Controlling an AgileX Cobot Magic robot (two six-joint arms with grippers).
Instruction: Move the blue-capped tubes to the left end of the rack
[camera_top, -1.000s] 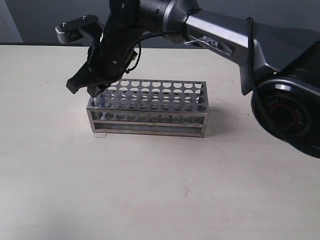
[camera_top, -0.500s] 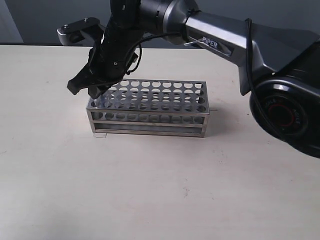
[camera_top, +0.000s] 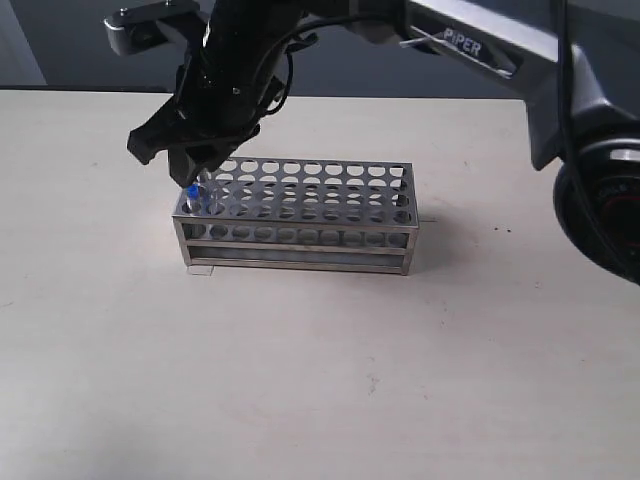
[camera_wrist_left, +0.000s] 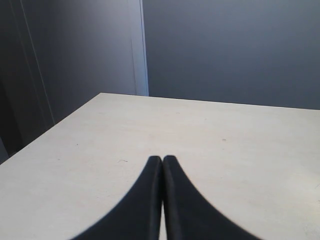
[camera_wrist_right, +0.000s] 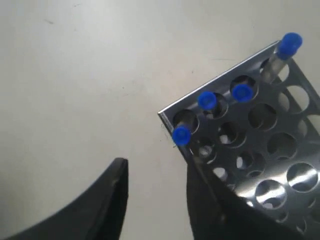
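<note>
The shiny metal rack (camera_top: 320, 238) stands mid-table. In the right wrist view four blue-capped tubes sit in the holes along its end: one at the corner (camera_wrist_right: 181, 135), two beside it (camera_wrist_right: 206, 100) (camera_wrist_right: 242, 92) and a taller-standing one (camera_wrist_right: 289, 44). The exterior view shows only one blue cap (camera_top: 192, 190), at the rack's left end. My right gripper (camera_top: 165, 160) (camera_wrist_right: 157, 170) has reached across and hangs open just above that end, with nothing between its fingers. My left gripper (camera_wrist_left: 162, 159) is shut over bare table, away from the rack.
The pale table (camera_top: 300, 380) spreads around the rack on all sides. The right arm (camera_top: 470, 45) stretches over the table's far side from the right. A dark wall (camera_wrist_left: 225, 50) lies beyond the table edge in the left wrist view.
My right gripper has lifted up from the rack's left end, and a blue-capped tube that it covered now shows standing in the rack.
</note>
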